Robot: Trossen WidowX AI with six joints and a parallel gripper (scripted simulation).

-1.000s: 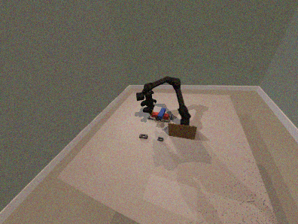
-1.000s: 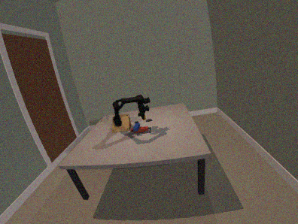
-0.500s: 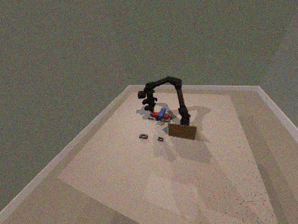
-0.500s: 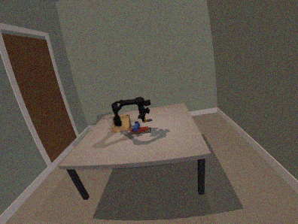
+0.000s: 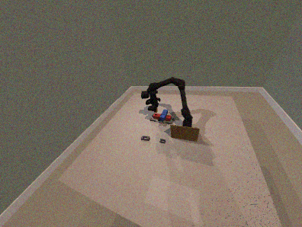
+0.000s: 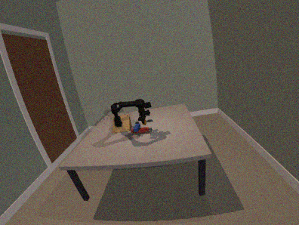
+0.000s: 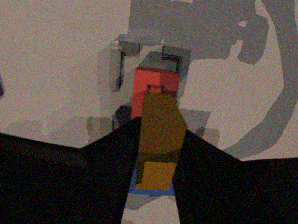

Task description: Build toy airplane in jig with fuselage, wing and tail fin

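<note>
The red fuselage (image 5: 156,115) (image 6: 144,130) (image 7: 144,77) lies in the grey jig (image 7: 116,67), its tail end between the raised brackets. The blue wing (image 5: 164,113) (image 6: 137,127) lies across the top of the fuselage; in the wrist view only a strip of it shows below the fin. My gripper (image 5: 154,110) (image 6: 143,121) (image 7: 153,124) is shut on the orange-yellow tail fin (image 7: 161,112), which points down over the tail part of the fuselage. The fin's lower end is close beside the dark tail socket (image 7: 156,88) in the wrist view. Whether it touches the fuselage cannot be told.
An upright wooden panel (image 5: 184,133) (image 6: 122,124) stands near the arm's base. Two small dark holders, one larger (image 5: 145,138) and one smaller (image 5: 162,141), lie on the table away from the jig.
</note>
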